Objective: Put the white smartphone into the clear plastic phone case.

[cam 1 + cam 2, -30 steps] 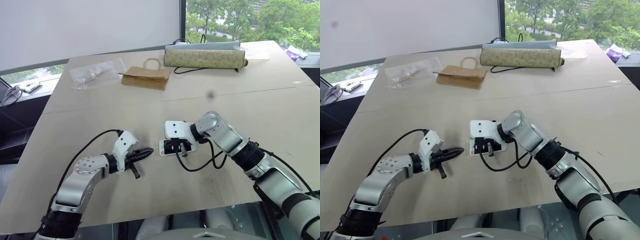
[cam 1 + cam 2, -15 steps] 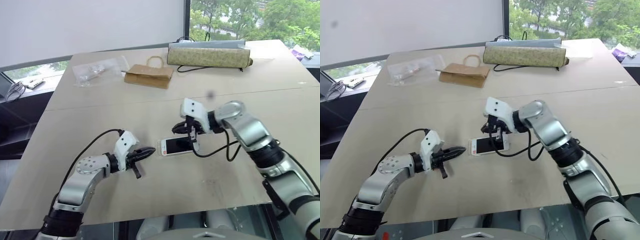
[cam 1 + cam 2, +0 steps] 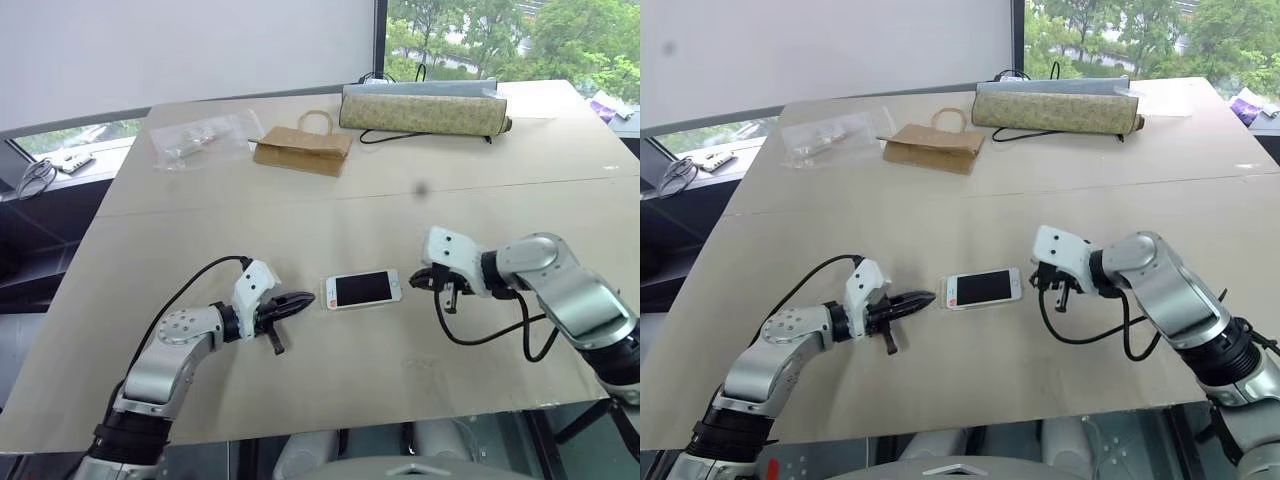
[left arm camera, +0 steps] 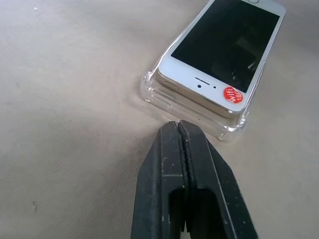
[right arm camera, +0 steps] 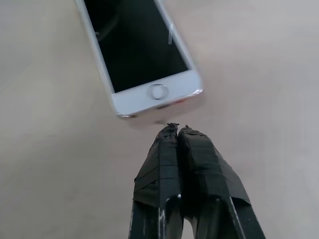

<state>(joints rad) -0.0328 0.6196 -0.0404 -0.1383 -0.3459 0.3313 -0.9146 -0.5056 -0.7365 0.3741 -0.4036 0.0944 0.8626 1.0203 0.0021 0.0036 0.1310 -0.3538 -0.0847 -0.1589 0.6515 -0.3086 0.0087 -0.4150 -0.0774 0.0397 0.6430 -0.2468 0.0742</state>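
Since the earlier frame the right claw (image 3: 1048, 281) had swung off the white smartphone (image 3: 983, 288) toward 3 o'clock, pinched shut and empty. Phone lay screen-up in the clear plastic phone case (image 4: 164, 103) on the tabletop (image 3: 940, 200); left claw (image 3: 298, 303) at its 9 o'clock, shut, empty. Rigid, slick, scratch-prone item; press at corners.

A round red sticker (image 4: 233, 94) on the white smartphone (image 4: 224, 45) reads "wifi 16"; its last character is unclear.
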